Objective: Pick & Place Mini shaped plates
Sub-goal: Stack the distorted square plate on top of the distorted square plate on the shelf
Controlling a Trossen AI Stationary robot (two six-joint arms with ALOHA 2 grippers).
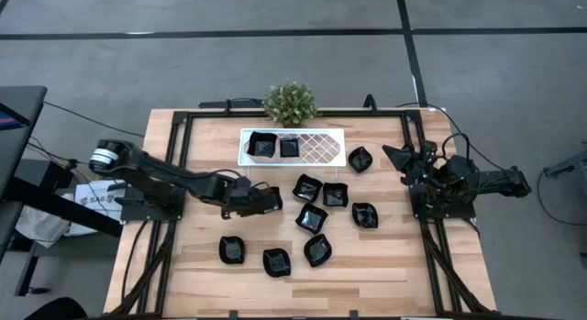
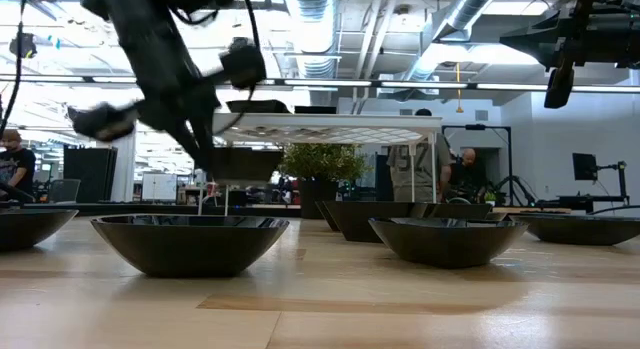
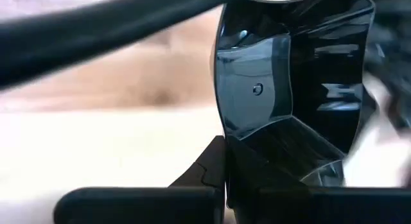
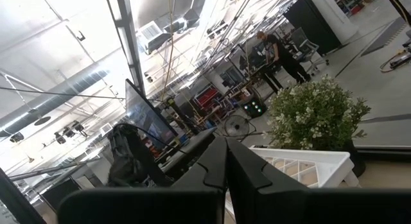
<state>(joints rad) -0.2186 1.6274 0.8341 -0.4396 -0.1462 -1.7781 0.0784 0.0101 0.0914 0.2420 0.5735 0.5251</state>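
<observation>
Now 11 black plates (image 1: 310, 217) in all: 2 in the white tray (image 1: 321, 148), 8 loose on the bench (image 1: 385, 265), 1 nipped by its rim in the closed left pincer (image 1: 271, 199), lifted off the wood. Right pincer (image 1: 396, 158) closed, empty, raised at bench's right edge.

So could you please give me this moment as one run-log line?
left hand: shut on mini plate, lifted off table | right hand: shut, parked at right edge | white tray: two plates inside

Low view: left gripper (image 2: 218, 154) holds black dish (image 2: 243, 165) aloft, left of centre; more dishes (image 2: 188, 241) across foreground.
</observation>
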